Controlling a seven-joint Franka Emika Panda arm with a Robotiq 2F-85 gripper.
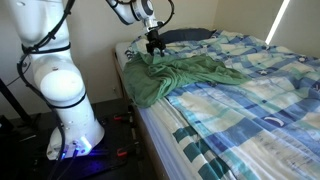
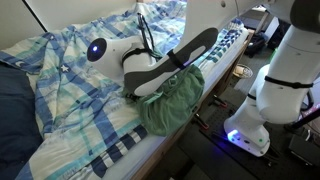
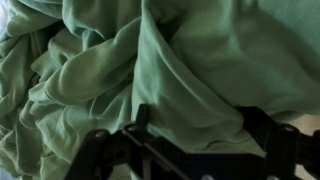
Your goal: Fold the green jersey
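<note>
Well short of the dark blue pillow [image 1: 190, 35], at the head end of the bed [image 1: 175, 135], your end effector [image 1: 153, 44] points down, slightly tilted, at the cloth. In an exterior view your arm [image 1: 55, 75] rises from its base on the floor, on the side of the pillow away from the wall, and arches over the corner of the bed. From the opposite camera the arm [image 2: 165, 65] stretches low across the bedding, well away from the pillow [image 2: 15, 110], and hides the end effector from you.

In the wrist view the end effector [image 3: 195, 135] is spread: its dark fingers [image 3: 285, 145] stand wide apart at the bottom edge, with cloth lying between them. You cannot tell from that blurred view whether the tips touch the fabric.

The green jersey [image 1: 185, 75] lies at the bed's edge, well short of the pillow, on the checked bedspread [image 1: 255, 95]. It is unfolded, a rumpled heap of plain sage green. One part spreads flat from the bed edge across the bed; another bunches at the bed edge below the end effector. In an exterior view the jersey [image 2: 170, 108] sags over that edge in a thick bundle under the arm, with the bedspread [image 2: 80, 95] creased between it and the pillow. Up close the jersey [image 3: 160, 60] fills the wrist view with deep, overlapping folds.
</note>
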